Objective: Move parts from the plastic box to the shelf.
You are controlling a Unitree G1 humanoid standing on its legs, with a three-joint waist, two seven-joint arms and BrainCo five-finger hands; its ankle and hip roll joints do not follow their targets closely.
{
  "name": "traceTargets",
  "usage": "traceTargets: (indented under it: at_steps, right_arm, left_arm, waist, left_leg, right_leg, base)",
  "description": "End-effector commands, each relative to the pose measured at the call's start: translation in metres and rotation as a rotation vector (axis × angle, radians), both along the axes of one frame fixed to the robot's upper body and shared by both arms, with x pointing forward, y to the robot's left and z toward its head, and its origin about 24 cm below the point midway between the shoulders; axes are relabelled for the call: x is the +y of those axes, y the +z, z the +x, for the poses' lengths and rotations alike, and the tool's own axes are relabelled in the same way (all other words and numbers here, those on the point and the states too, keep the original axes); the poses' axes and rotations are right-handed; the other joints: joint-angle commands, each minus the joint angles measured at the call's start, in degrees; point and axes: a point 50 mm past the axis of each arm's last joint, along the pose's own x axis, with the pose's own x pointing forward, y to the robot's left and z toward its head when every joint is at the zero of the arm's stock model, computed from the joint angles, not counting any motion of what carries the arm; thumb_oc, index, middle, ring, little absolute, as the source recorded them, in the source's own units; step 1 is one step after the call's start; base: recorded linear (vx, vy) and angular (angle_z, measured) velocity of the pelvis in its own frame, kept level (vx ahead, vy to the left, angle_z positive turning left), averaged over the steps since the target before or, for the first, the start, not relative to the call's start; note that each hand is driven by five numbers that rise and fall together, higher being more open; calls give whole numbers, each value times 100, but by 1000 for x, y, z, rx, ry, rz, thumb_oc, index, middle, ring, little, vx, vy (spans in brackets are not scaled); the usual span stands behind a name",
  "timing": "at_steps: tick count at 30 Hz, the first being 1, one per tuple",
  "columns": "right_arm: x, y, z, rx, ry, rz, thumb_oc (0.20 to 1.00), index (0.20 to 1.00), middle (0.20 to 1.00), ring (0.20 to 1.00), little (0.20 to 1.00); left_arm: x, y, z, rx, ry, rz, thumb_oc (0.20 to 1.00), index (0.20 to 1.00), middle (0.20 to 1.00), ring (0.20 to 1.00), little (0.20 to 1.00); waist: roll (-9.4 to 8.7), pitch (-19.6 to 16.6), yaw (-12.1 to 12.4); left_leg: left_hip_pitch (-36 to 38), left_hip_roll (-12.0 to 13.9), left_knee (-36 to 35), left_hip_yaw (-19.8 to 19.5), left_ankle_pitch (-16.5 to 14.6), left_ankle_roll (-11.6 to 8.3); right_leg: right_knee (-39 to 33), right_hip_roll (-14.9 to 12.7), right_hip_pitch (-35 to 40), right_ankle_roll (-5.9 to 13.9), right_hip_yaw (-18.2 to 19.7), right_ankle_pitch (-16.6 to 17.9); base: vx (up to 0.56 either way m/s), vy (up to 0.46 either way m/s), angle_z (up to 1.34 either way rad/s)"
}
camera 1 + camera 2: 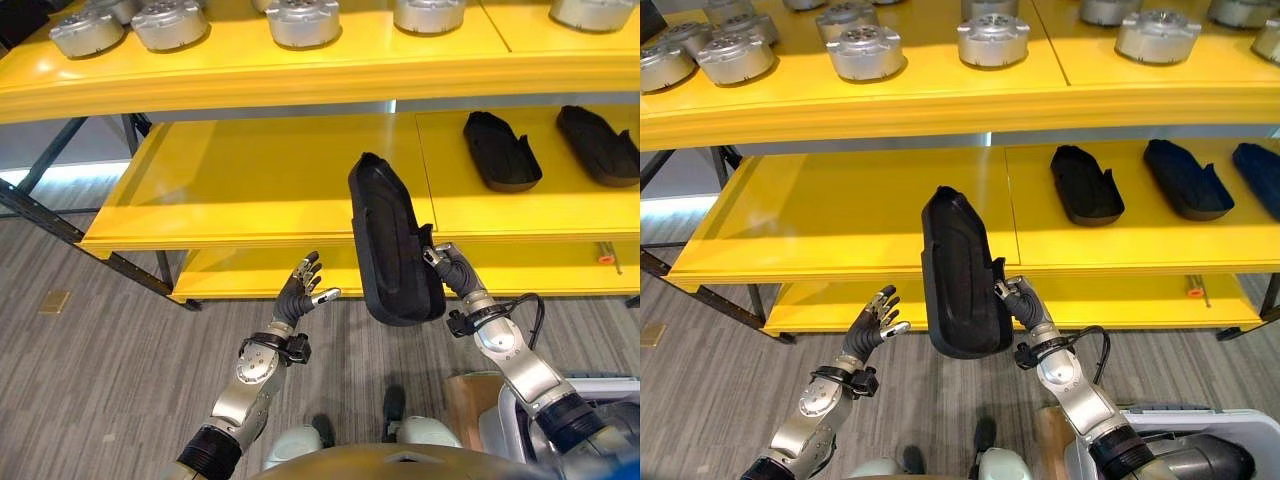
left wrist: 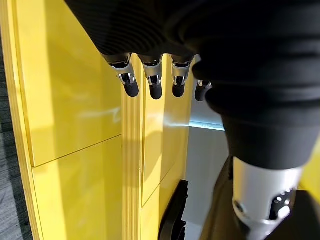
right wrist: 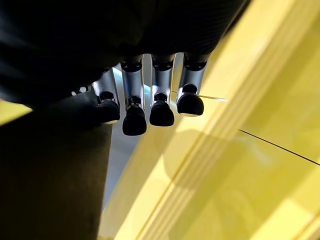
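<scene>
Upper left of the frame: round silver-grey metal housings [image 1: 865, 50], standing in a row along the top yellow shelf board [image 1: 250, 75]; stored stock, apparently not part of this transfer.

Lower left: left hand [image 1: 300, 292], raised in front of the shelf edge, fingers spread and relaxed, grasping nothing. It is just beside the carried part but apart from it, probably ready to steady it.

Centre: long black moulded plastic shell part [image 1: 958, 275], the task's item, held upright on end in the air before the middle yellow shelf board [image 1: 840, 215]. It has not yet been laid down. The bare stretch of board behind it looks like the likely spot.

Right of centre: right hand [image 1: 448, 268], fingers curled round the shell's lower right edge, carrying its weight.

Upper right: matching black shell parts [image 1: 1087, 186], lying flat side by side on the middle board.

Lower right corner: pale plastic box [image 1: 1200, 425], its rim visible; the source container.
</scene>
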Motion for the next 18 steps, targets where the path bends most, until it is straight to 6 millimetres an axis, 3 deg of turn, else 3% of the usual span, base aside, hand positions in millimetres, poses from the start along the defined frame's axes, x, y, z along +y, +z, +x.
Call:
traceTargets:
  at_steps: [1, 4, 9, 15, 18]
  right_arm:
    - [10, 34, 12, -165, 49, 117, 200, 200, 200, 200, 200]
    - [11, 32, 10, -162, 50, 114, 200, 200, 200, 200, 200]
    - [2, 28, 6, -123, 24, 138, 200, 200, 200, 200, 200]
    - [-14, 19, -1, -71, 0, 167, 200, 200, 200, 200, 200]
    - [-17, 21, -1, -57, 3, 212, 200, 200, 200, 200, 200]
  left_arm:
    - [9, 17, 6, -80, 82, -85, 1000, 1000, 1000, 1000, 1000]
    - [17, 16, 7, -64, 125, -106, 1000, 1000, 1000, 1000, 1000]
    - [17, 13, 6, -40, 72, -124, 1000, 1000, 1000, 1000, 1000]
    - [14, 14, 9, -38, 60, -147, 1000, 1000, 1000, 1000, 1000]
    - [6, 18, 9, -82, 4, -93, 1000, 1000, 1000, 1000, 1000]
  waist:
    - [-47, 34, 25]
    - [-86, 27, 95]
    - [-136, 30, 21]
    - [-2, -8, -168]
    - [163, 20, -221]
  left_leg:
    - [-205, 433, -168, -25, 820, -245]
    - [-273, 772, -554, -240, 1172, -383]
    - [-235, 1087, -578, -237, 1333, -478]
    - [16, 1181, -668, -213, 1386, -542]
    - [131, 1148, -785, -509, 1385, -541]
  right_leg:
    - [-21, -135, 570, 525, -59, -232]
    - [-21, -307, 710, 548, -50, -299]
    - [-21, -445, 818, 524, -108, -341]
    - [53, -524, 862, 553, -59, -360]
    - [309, -563, 763, 593, 165, -411]
  base:
    - [97, 81, 6]
    - [125, 109, -6]
    - [98, 150, -36]
    - [119, 266, -5]
    - [152, 409, -6]
